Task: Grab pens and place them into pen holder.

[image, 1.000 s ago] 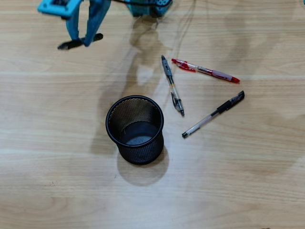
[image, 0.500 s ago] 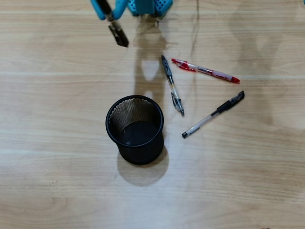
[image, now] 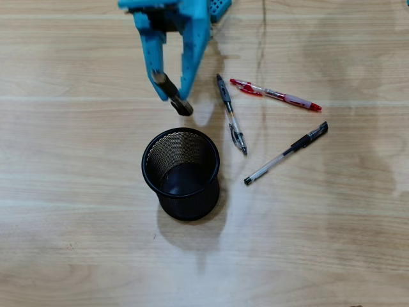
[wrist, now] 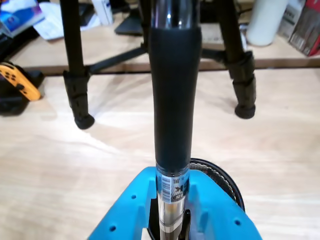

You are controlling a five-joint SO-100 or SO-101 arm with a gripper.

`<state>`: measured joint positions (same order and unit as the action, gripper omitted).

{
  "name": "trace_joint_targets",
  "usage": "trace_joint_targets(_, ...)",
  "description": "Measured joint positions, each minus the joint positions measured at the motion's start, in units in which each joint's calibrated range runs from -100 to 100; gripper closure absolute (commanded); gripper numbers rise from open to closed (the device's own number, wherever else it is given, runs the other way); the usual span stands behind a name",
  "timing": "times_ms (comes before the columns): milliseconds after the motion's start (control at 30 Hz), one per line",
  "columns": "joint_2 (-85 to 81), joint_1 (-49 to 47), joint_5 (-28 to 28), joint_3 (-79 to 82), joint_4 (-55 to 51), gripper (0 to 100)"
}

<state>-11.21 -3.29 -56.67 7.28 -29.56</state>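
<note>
The blue hand (image: 181, 105) is clamped on a black pen (wrist: 172, 100) — held above the surface (image: 332, 243), just beyond the mesh pen holder (image: 182, 174). Three more pens lie right of the holder in the overhead view — two black (image: 231, 115) (image: 286, 153), one red (image: 275, 94).

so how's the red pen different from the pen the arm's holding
The red pen lies flat on the table, free of the arm; the held pen is off the table, clamped between the blue fingers. The red pen has red ends; the held pen has a black grip. The red pen lies right of the pen holder; the held pen hangs just above its rim. Both are slim with clear barrels.
</note>
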Motion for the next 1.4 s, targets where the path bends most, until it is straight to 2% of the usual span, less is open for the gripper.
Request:
trace_joint_targets(400, 15.04, 1.43, 0.0, 0.0, 14.76, 98)
trace_joint_targets(633, 16.57, 1.72, 0.0, 0.0, 16.57, 95)
trace_joint_targets(767, 16.57, 1.62, 0.0, 0.0, 16.57, 87)
trace_joint_targets(933, 16.57, 1.62, 0.0, 0.0, 16.57, 87)
trace_joint_targets(1067, 13.42, 1.62, 3.95, 1.33, 16.31, 87)
trace_joint_targets(1233, 2.72, 1.62, 7.18, 5.41, 10.01, 99)
trace_joint_targets(1400, -8.24, 1.52, 10.87, 8.96, 0.43, 98)
